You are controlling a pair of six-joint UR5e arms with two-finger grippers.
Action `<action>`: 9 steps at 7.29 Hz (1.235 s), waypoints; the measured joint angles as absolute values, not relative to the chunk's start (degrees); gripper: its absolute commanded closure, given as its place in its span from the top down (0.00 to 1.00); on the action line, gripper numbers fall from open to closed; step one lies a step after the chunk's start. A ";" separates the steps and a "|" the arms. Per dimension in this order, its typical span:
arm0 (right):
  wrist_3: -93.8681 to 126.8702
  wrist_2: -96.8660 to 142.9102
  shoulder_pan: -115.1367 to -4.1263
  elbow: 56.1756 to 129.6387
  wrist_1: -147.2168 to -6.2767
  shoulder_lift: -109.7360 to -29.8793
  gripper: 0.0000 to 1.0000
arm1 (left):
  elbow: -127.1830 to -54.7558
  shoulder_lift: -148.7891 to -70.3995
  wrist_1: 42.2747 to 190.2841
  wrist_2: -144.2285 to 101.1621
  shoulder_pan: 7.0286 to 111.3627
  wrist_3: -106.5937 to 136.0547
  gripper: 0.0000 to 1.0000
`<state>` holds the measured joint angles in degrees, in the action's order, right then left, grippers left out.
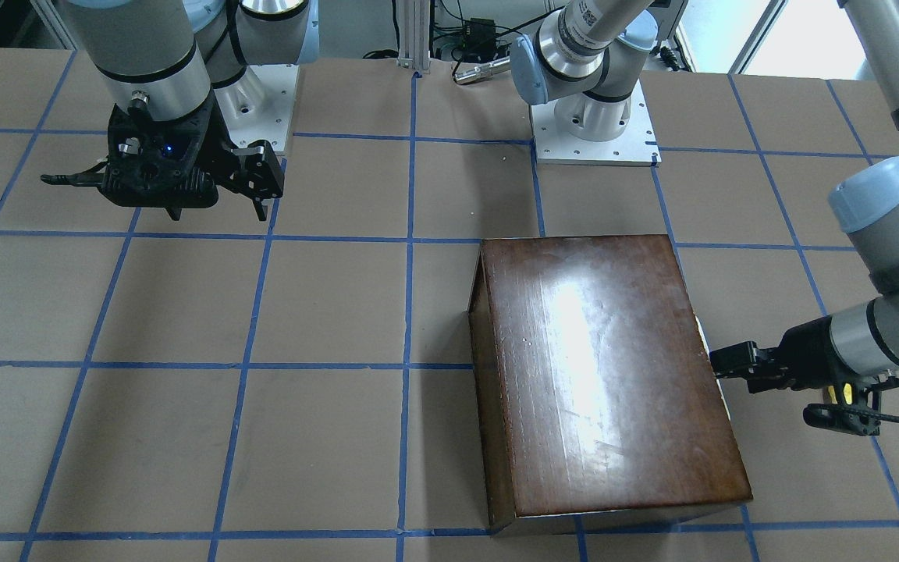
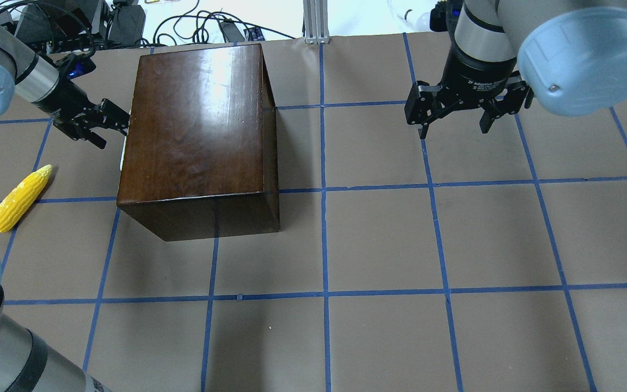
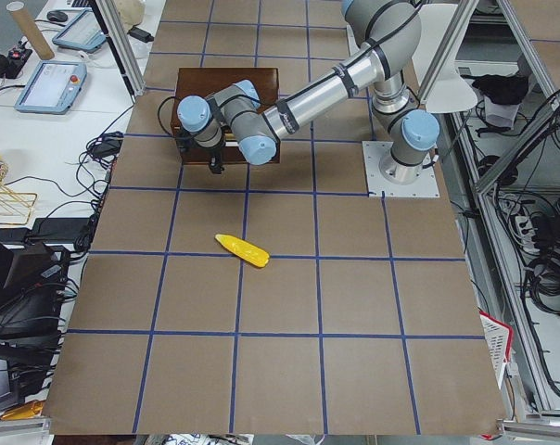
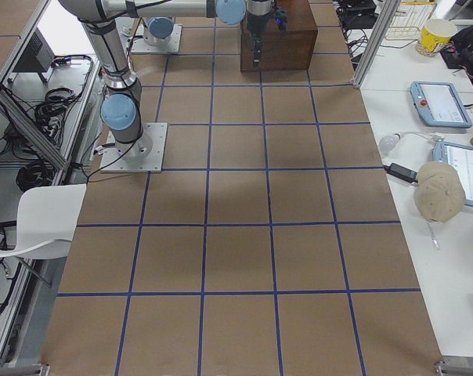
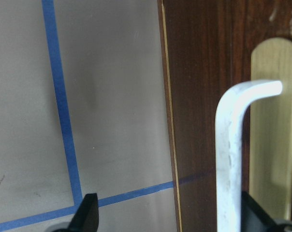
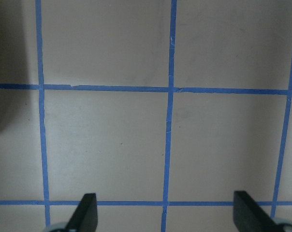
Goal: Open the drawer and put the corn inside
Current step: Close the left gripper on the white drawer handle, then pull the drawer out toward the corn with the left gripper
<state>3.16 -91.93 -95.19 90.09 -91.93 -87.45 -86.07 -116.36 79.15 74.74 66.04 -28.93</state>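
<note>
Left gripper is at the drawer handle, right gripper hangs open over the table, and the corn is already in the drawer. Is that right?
No. The corn is not in the drawer; it lies on the table beside the box, as the overhead view shows. The left gripper is at the handle and the right gripper hangs open over the table.
</note>
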 measured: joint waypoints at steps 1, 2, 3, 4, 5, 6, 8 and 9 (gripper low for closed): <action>3.16 -91.93 -95.19 90.09 -91.93 -87.45 1.00 | -86.05 -116.37 78.48 74.78 65.97 -28.67 1.00; 3.16 -91.93 -95.19 90.09 -91.93 -87.45 1.00 | -86.05 -116.40 77.98 74.83 65.91 -28.37 1.00; 3.16 -91.93 -95.19 90.09 -91.93 -87.45 1.00 | -86.02 -116.46 77.71 74.91 65.71 -28.24 1.00; 3.16 -91.93 -95.19 90.09 -91.93 -87.45 1.00 | -86.01 -116.53 77.55 74.93 65.12 -28.28 1.00; 3.17 -91.93 -95.19 90.09 -91.93 -87.45 1.00 | -86.02 -116.58 77.42 74.90 64.36 -28.41 1.00; 3.16 -91.93 -95.19 90.09 -91.93 -87.45 1.00 | -86.02 -116.64 77.35 74.90 63.91 -28.48 1.00; 3.16 -91.93 -95.19 90.09 -91.93 -87.45 1.00 | -86.00 -116.81 76.85 75.12 63.15 -28.46 1.00; 3.16 -91.93 -95.19 90.09 -91.93 -87.45 1.00 | -85.97 -116.96 76.71 75.24 62.18 -28.46 1.00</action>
<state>3.16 -91.93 -95.19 90.09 -91.93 -87.45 -85.97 -116.96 76.71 75.24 62.18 -28.46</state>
